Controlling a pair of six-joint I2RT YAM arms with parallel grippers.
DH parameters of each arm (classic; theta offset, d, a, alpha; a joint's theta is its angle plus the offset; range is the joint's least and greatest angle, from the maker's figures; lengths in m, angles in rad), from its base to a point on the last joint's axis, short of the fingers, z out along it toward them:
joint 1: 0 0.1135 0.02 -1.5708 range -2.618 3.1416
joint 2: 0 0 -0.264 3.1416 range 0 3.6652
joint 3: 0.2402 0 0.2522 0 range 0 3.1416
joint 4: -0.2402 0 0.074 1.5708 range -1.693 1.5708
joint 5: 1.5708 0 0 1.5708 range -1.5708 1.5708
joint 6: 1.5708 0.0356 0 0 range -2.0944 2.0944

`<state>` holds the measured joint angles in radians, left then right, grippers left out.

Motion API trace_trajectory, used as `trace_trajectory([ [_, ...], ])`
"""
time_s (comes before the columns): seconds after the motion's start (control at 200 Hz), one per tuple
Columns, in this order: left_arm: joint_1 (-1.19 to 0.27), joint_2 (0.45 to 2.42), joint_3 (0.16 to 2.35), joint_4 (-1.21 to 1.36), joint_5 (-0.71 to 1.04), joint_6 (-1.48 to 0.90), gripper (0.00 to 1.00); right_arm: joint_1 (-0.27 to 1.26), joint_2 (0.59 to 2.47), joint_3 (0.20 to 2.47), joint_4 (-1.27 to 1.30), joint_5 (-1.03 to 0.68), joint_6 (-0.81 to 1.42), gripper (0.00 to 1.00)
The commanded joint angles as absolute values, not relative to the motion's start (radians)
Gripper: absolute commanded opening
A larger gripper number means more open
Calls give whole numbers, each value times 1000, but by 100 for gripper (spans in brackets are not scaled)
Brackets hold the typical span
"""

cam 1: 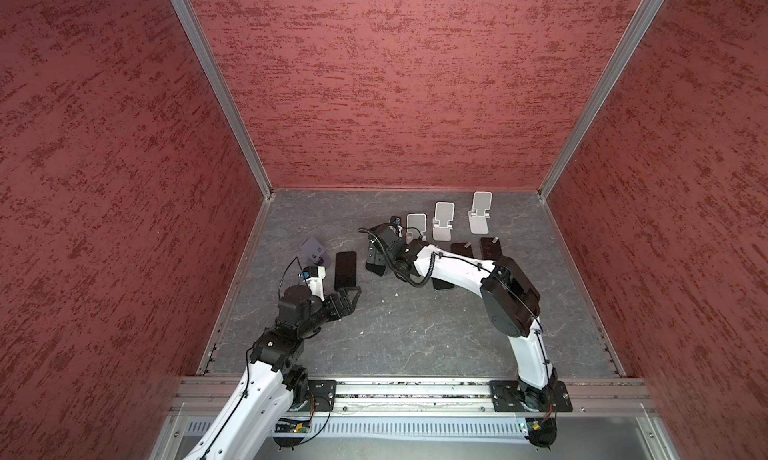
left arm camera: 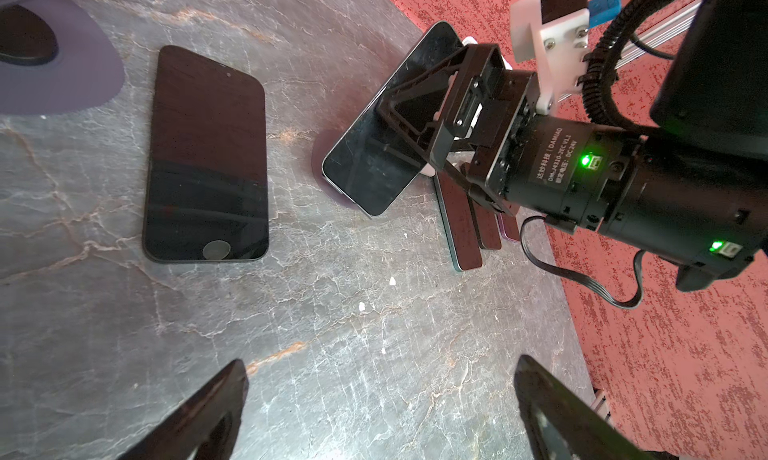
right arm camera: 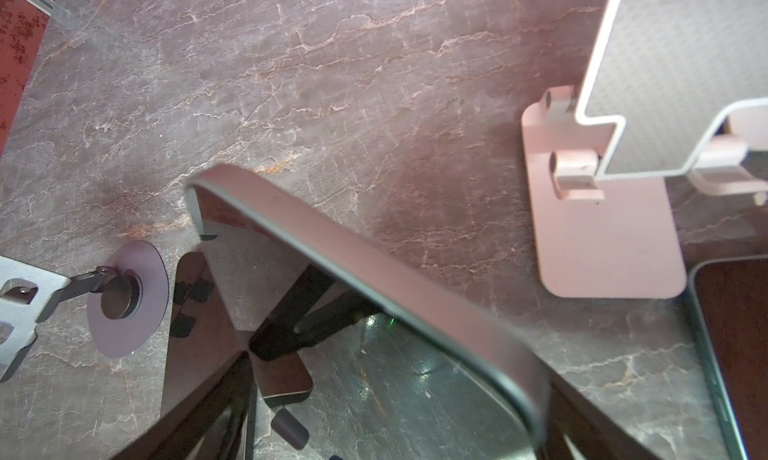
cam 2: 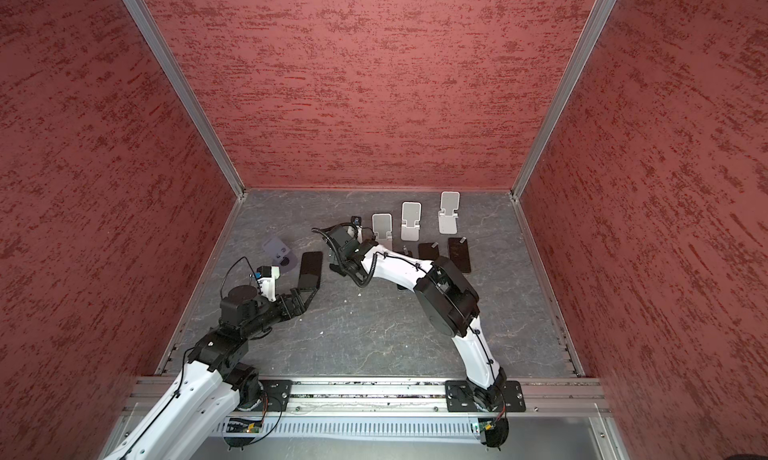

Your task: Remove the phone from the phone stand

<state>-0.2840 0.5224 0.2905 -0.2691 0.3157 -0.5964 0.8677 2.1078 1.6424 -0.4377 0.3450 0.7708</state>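
Note:
A dark phone (left arm camera: 374, 154) leans tilted on a small phone stand, of which only the purple round base (left arm camera: 318, 162) shows. In both top views the right arm hides most of this phone (cam 1: 375, 263) (cam 2: 335, 266). My right gripper (left arm camera: 411, 133) (right arm camera: 399, 374) is open and straddles the phone's upper part, with one finger in front of the screen and the other behind the back. The phone's top edge (right arm camera: 374, 270) runs slantwise between the fingers. My left gripper (cam 1: 351, 299) (left arm camera: 382, 366) is open and empty, low over bare table to the left of the phone.
A black phone (cam 1: 345, 269) (left arm camera: 205, 158) lies flat by the left gripper, next to an empty purple stand (cam 1: 316, 254). Three silver stands (cam 1: 416, 225) (cam 1: 443, 221) (cam 1: 480, 212) line the back. More phones (cam 1: 462, 250) (cam 1: 491, 248) lie flat before them. Red walls enclose the table.

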Motion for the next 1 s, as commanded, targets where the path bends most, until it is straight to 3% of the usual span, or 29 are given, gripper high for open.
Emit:
trace_trajectory([
  [0.0,-275,514,270,-255,326,-575,100,885,2097,1671,-440,371,794,98],
  [0.666,-276,536,265,-241,357,-526,100,881,1983,1620,-465,356,752,99],
  [0.992,-384,696,369,-245,230,-391,99,852,1841,1534,-468,357,666,99],
])
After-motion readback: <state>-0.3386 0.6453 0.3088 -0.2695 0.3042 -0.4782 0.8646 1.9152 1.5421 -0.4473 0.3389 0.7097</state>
